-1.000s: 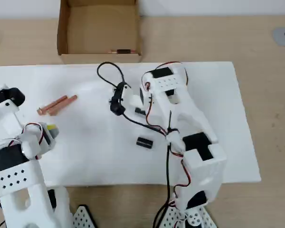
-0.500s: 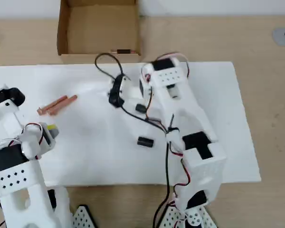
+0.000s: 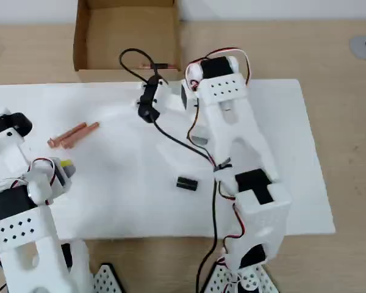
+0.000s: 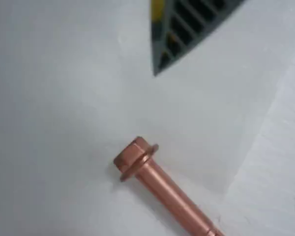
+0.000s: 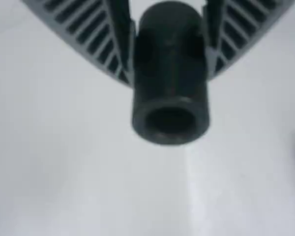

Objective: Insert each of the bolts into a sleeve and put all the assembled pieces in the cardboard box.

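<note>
White mat [image 3: 110, 201] covers the wooden table before us. We see the right gripper [image 5: 168, 49] clamped on a black sleeve [image 5: 169, 98], near the box [image 3: 79, 43]. Two bolts [image 3: 73, 134] lie together at the mat's left, near the left gripper [image 3: 11, 129], which is open and empty. A second sleeve [image 3: 186, 183] lies mid-mat.

Your bolts [image 3: 73, 134] are copper; the sleeve [image 5: 169, 73] and the spare sleeve [image 3: 186, 183] are black. The mat [image 3: 122, 201] is white, the box [image 3: 80, 43] brown, the table [image 3: 341, 110] pale wood. Your left arm [image 3: 21, 232] and right arm [image 3: 238, 134] are white; the right fingers [image 5: 78, 29] are grey, ribbed.
</note>
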You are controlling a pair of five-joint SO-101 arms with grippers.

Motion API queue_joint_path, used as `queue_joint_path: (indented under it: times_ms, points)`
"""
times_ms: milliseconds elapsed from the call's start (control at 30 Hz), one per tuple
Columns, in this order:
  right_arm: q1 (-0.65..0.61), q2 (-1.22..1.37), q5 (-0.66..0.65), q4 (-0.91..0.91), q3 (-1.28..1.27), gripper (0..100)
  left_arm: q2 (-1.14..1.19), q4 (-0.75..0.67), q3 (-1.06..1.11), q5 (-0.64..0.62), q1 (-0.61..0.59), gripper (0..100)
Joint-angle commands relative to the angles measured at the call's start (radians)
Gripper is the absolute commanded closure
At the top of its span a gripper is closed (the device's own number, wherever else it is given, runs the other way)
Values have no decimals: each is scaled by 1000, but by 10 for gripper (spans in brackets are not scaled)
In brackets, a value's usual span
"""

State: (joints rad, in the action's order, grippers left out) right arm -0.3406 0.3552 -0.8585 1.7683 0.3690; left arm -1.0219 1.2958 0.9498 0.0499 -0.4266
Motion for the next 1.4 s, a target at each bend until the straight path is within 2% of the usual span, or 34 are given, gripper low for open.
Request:
queue_joint_path:
  times_ms: [0,233,367,433,567,733,933,1033,1233,1367]
  points:
    - [7,-128,31,14,48,987,-16,-17,-12,0,3,750]
    - [-31,-308,52,14,-39,987,-5,-232,118,-94,2,750]
    - [-38,-360,51,-3,-145,987,-4,-252,127,-132,-58,750]
    - [-38,-377,54,-18,-177,987,-4,-256,127,-112,-110,750]
    - [-38,-403,55,-21,-189,987,33,-247,75,14,-144,750]
    - [-33,-456,55,-15,-196,987,275,-135,-146,63,-140,750]
    - [-31,-584,57,-3,-245,987,610,172,-566,31,-91,750]
    - [-31,-647,57,-9,-315,987,725,304,-700,31,-61,750]
    - [-31,-722,55,-9,-400,987,773,400,-706,37,-40,752]
    - [-31,-728,55,-9,-406,987,773,431,-675,163,-48,751]
